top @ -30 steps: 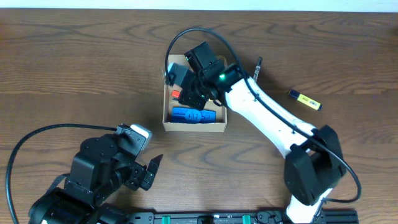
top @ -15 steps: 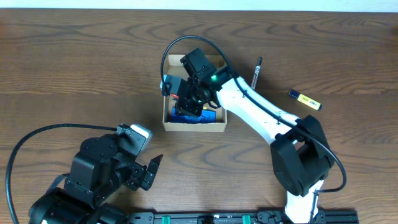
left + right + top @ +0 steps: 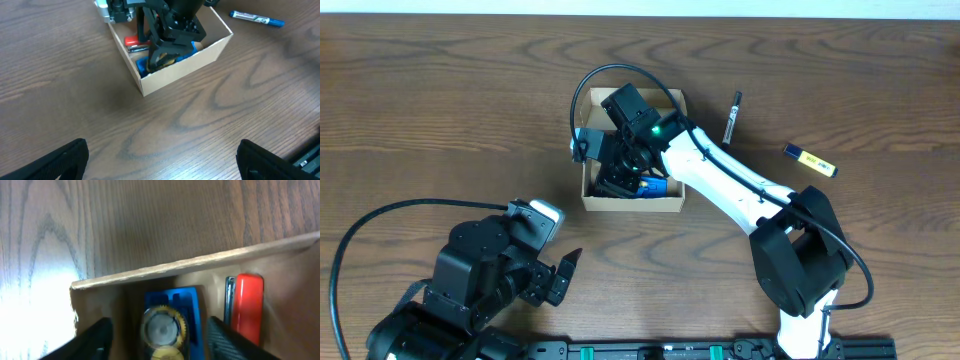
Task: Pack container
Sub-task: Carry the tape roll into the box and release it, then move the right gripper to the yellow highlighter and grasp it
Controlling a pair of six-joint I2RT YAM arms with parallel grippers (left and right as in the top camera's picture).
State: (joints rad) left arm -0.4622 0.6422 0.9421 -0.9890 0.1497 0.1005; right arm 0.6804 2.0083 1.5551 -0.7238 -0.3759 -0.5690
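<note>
Container: is being seen near the middle of the table, open at the top.
Right gripper: is being held inside the box. Its fingers are being held spread, released, either side of a blue item (only its wrist view is showing this).
Red item: is being shown beside the blue one, inside the box.
Left gripper: is being held wide open over bare wood, well apart from the box.
Highlighter: is being shown by the overhead view alone, right of the box, beyond a marker.
</note>
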